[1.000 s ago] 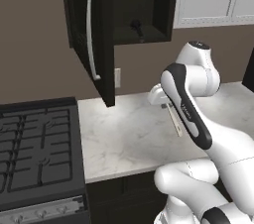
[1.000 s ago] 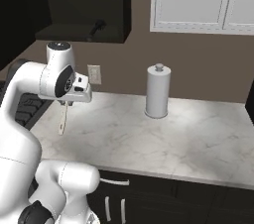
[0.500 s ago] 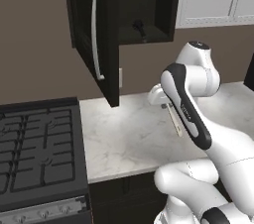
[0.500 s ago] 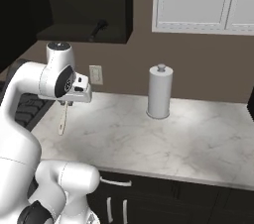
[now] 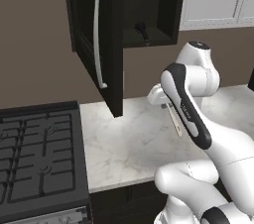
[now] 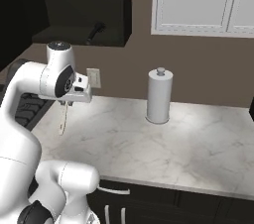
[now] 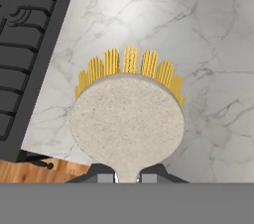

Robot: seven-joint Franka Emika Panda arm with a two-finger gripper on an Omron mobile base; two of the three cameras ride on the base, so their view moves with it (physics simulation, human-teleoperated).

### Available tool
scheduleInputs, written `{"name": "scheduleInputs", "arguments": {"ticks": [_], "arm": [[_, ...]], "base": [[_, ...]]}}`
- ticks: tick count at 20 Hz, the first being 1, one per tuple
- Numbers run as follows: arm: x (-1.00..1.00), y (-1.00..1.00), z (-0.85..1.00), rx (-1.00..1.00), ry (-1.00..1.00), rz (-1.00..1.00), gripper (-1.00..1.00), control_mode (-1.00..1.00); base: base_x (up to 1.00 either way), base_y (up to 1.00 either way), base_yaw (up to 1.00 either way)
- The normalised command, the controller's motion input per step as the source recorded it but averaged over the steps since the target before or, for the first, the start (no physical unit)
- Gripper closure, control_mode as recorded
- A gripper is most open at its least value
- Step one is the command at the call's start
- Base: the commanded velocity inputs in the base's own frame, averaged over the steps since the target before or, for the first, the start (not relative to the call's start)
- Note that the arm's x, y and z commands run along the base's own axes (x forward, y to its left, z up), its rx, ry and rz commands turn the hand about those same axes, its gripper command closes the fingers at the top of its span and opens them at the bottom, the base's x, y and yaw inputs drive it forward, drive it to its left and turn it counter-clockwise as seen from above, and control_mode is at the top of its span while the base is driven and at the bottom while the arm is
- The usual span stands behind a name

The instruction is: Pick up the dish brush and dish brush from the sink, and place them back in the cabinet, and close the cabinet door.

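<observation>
Fingers [image 7: 128, 174] clamped on cream dish brush [image 7: 128, 119], pointing down over counter [image 7: 218, 44]

Dish brush [image 7: 127, 121]: speckled cream head, yellow bristles. Countertop [image 7: 208, 44]: white marble, grey veins. Stove [image 5: 34, 158]: black, lower left. Cabinet [image 5: 149, 5]: black; door handle [image 5: 98, 39] silver. Paper towel roll [image 6: 159, 96]: white.

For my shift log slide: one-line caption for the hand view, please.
Gripper shut on the cream brush, yellow bristles up-frame, over the marble counter beside the black stove.
</observation>
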Motion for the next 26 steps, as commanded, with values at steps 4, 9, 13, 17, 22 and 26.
{"name": "scheduleInputs", "arguments": {"ticks": [4, 9, 13, 17, 22, 26], "arm": [[0.00, 0.00, 0.00, 0.00, 0.00, 0.00, 1.00, 1.00], [0.01, 0.00, 0.00, 0.00, 0.00, 0.00, 1.00, -1.00], [0.12, 0.03, 0.14, 0.01, -0.10, 0.04, 1.00, -1.00], [0.28, 0.02, 0.45, 0.04, -0.21, 0.07, 1.00, -1.00], [0.17, 0.00, 0.50, 0.00, -0.33, 0.03, 1.00, -1.00], [0.20, 0.13, 0.47, 0.00, -0.31, 0.00, 1.00, -1.00]], "base": [[0.06, 0.00, 0.00], [0.00, 0.00, 0.00], [0.00, 0.00, 0.00], [0.00, 0.00, 0.00], [0.00, 0.00, 0.00], [0.00, 0.00, 0.00]]}}
